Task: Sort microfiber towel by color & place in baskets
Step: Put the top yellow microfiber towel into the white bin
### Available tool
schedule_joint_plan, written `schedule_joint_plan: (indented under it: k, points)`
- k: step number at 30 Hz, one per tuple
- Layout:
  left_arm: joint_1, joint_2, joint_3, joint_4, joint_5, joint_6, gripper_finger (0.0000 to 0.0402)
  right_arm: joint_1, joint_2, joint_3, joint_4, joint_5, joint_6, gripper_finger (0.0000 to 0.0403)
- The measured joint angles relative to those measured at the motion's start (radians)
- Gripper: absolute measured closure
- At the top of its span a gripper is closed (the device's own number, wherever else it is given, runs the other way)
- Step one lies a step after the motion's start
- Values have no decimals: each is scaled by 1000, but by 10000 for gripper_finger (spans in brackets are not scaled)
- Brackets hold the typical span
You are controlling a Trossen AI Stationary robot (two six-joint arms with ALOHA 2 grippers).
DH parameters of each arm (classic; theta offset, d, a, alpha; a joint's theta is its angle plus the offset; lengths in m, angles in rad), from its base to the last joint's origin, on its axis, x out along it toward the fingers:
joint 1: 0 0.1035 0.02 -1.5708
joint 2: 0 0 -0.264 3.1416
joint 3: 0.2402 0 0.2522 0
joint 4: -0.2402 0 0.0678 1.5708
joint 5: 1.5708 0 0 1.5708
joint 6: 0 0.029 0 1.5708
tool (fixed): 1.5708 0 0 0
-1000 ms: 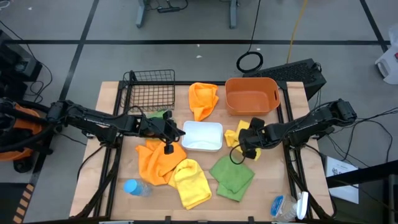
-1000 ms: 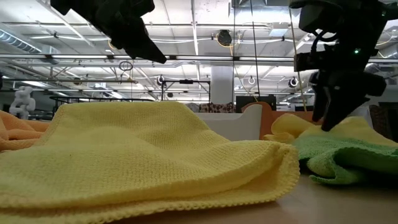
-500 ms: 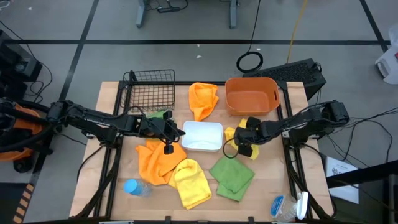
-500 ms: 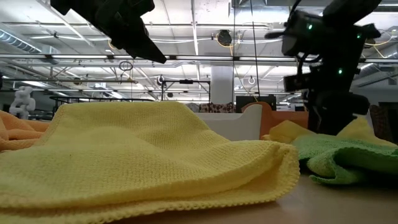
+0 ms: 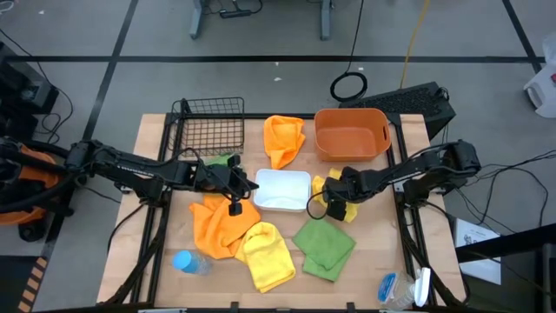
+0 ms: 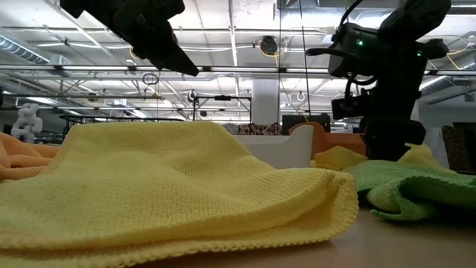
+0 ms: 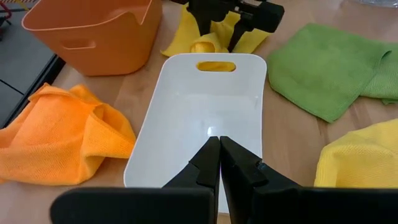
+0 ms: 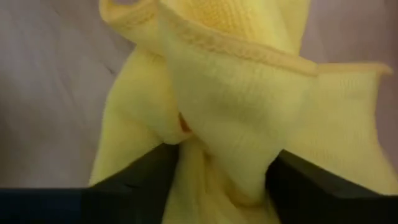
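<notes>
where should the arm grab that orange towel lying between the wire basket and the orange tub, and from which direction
Grip the raised crumpled ridge at the middle of the orange towel, coming straight down from above. It lies bunched, with folds standing up off the table, so a pinch on a fold should gather cloth, whereas its flatter edges give little to bite. The wire basket and orange tub flank it, which favours a vertical approach.

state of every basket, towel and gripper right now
wire basket: empty
orange tub: empty
white tray: empty
left gripper: shut, empty, over the tray
right gripper: fingers astride a bunched fold of the yellow towel beside the tray
second yellow towel: loose on table
green towel: loose on table
orange towels: crumpled on table
</notes>
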Motion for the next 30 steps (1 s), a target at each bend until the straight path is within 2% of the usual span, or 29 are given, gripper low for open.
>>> schedule_joint_plan:
  k: [6,9,16,23,30]
  points:
    - [-29,0,0,3,0,0,384,27,2,-1,10,3,87,326]
    - [-42,0,0,12,1,0,384,41,2,-1,12,10,121,383]
    - [-52,0,0,88,1,0,384,73,-43,8,9,-6,147,381]
    - [-53,0,0,253,1,1,384,107,-176,42,-7,0,128,397]
    - [-69,10,0,412,43,33,384,174,-329,48,5,107,128,396]
